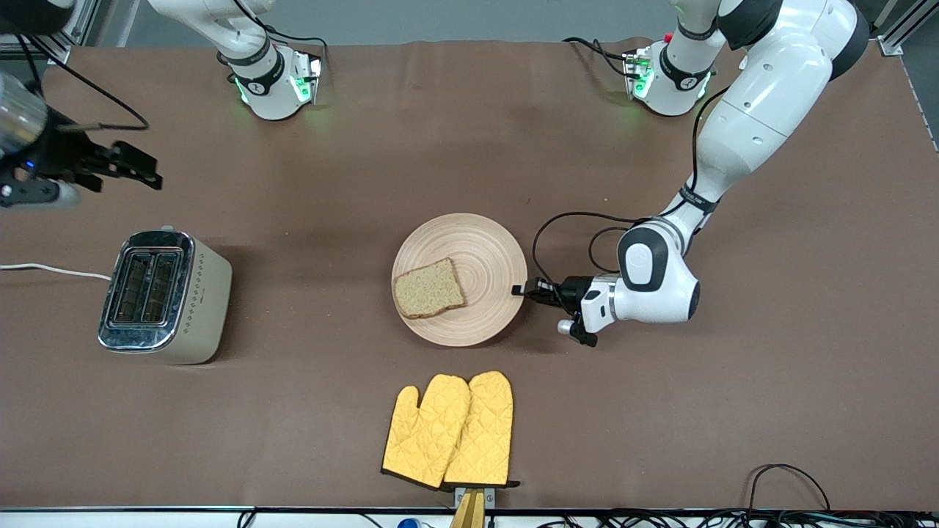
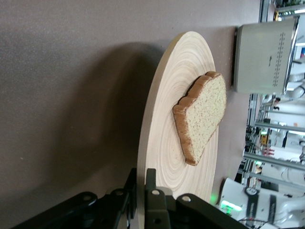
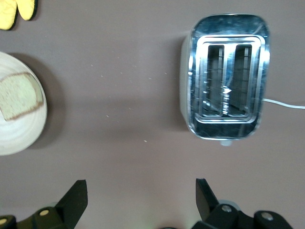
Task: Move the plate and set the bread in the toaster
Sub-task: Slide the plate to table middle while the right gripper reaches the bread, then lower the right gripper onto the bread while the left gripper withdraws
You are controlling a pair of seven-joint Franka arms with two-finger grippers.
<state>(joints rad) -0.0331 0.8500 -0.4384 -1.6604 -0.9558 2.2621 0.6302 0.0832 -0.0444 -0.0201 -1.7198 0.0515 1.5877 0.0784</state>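
The round wooden plate (image 1: 480, 246) is held a little above mid-table with the slice of bread (image 1: 429, 287) on it. My left gripper (image 1: 521, 290) is shut on the plate's rim, on the side toward the left arm's end. The left wrist view shows my left gripper (image 2: 141, 174) with one finger above and one below the plate (image 2: 162, 138), and the bread (image 2: 200, 114) and toaster (image 2: 262, 57) past it. The cream toaster (image 1: 165, 293) stands upright at the right arm's end, both slots bare. My right gripper (image 1: 139, 169) hangs open over the table beside the toaster (image 3: 226, 76), holding nothing.
A pair of yellow oven mitts (image 1: 451, 429) lies nearer the front camera than the plate, close to the table's edge. The toaster's white cord (image 1: 51, 270) runs off the right arm's end of the table.
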